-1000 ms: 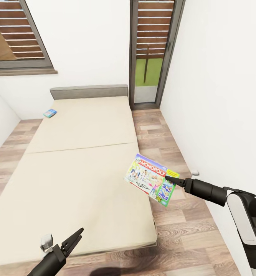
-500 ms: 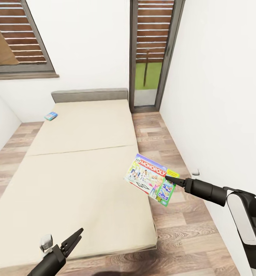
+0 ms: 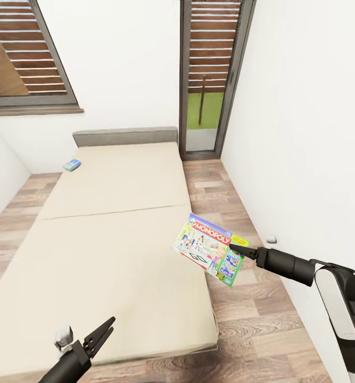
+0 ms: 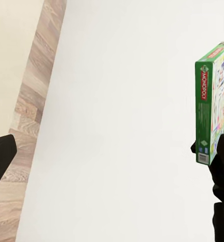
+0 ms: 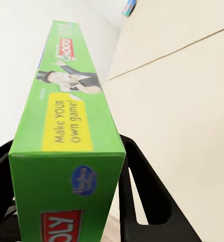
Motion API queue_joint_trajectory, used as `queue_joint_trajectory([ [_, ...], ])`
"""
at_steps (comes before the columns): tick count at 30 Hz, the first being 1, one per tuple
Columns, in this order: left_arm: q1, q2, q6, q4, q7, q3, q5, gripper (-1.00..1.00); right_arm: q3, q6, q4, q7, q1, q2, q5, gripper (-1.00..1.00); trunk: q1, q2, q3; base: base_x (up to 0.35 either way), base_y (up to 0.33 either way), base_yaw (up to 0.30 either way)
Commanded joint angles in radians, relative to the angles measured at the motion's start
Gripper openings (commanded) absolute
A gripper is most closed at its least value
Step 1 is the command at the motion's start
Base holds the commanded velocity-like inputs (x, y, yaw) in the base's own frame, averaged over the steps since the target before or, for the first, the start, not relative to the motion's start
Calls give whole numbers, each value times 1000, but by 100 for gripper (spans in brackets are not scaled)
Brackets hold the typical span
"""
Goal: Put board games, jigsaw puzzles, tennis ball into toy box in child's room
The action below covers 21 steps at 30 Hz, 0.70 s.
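View drawn back from bed [image 3: 113, 213], right jaws pinching Monopoly box [image 3: 209, 249], left jaws spread

The small blue flat box [image 3: 72, 165] lying on the wide beige bed [image 3: 113, 234] near its grey headboard is showing too small for its print to be read. The bed is running off the head view's left edge. The green Monopoly board game box [image 5: 66, 151] is getting cropped in the right wrist view, its red logo cut to "OLY", and it is hiding the right tool's [image 3: 234, 248] fingertips.
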<state>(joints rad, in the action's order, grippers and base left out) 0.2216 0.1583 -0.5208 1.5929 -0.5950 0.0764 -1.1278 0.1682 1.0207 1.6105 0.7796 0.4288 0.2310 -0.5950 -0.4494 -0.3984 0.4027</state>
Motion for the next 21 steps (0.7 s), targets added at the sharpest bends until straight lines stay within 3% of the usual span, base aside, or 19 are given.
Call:
queue_joint_trajectory([
  [1,0,0,-8,0,0,1,-8,100,1,4,0,6,1,0,3,-100,-1,-2,0,0,0,0],
  [21,-1,1,-36,-1,0,6,-6,100,2,4,0,6,1,1,3,-100,-1,-2,-32,0,0,0],
])
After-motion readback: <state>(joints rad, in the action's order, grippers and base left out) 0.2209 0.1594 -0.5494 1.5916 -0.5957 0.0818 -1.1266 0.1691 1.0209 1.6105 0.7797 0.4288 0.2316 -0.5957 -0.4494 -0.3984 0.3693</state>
